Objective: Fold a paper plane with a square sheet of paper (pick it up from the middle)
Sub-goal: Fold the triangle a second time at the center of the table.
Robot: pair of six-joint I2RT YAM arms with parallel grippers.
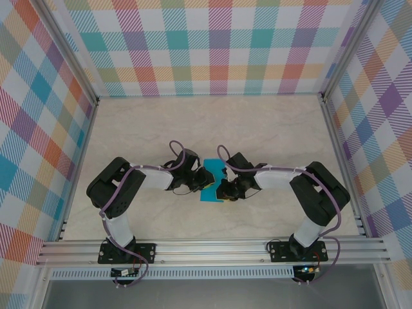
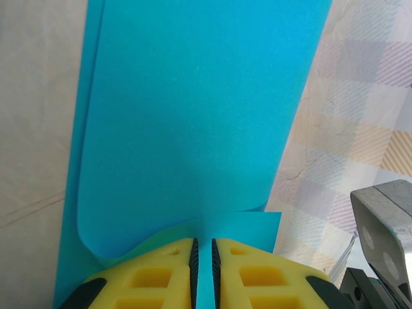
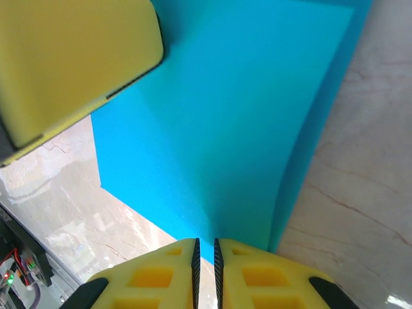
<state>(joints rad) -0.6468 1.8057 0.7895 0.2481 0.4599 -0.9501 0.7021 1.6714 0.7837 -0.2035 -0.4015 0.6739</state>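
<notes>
Top external, left arm (image 1: 122, 187) and right arm (image 1: 317, 188) elbows out, forearms angled inward, wrists meeting mid tabletop (image 1: 193, 122), square sheet of paper (image 1: 209, 193) between them, left wrist, left fingers (image 2: 187, 261) clamped on sheet's curled edge, right wrist, right fingers (image 3: 190, 257) clamped on sheet's edge too, sheet bowed

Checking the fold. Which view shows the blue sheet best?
Left wrist: the blue sheet curls over itself, both layers visible, pinched in the left claw. Right wrist shows one curved face at the right claw. Top shows a small, partly covered patch.
</notes>
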